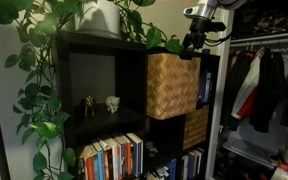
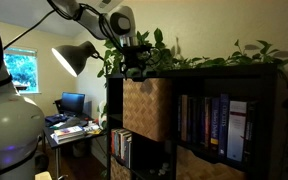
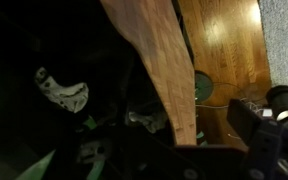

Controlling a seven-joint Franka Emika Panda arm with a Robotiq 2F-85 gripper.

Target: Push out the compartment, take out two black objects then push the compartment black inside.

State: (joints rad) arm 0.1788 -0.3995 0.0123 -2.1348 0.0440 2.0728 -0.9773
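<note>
The compartment, a tan woven wicker bin [image 1: 172, 85], sticks out of the top cell of the black shelf unit [image 1: 74, 60]; it also shows in an exterior view [image 2: 147, 108]. My gripper [image 1: 194, 40] [image 2: 134, 66] hangs just above the bin's top edge, among plant leaves. In the wrist view the bin's tan wall [image 3: 149, 55] runs between my jaws [image 3: 174, 135], which look open and empty. The bin's inside is dark. A pale shiny thing [image 3: 62, 92] shows there. I cannot make out any black objects.
A darker woven bin [image 1: 196, 128] sits in the cell diagonally below. Books [image 1: 112, 155] fill the lower shelf and two small figurines [image 1: 100, 103] stand in the open cell. A trailing plant [image 1: 39, 90] covers the top. A lamp [image 2: 74, 57] and a desk [image 2: 69, 128] stand nearby.
</note>
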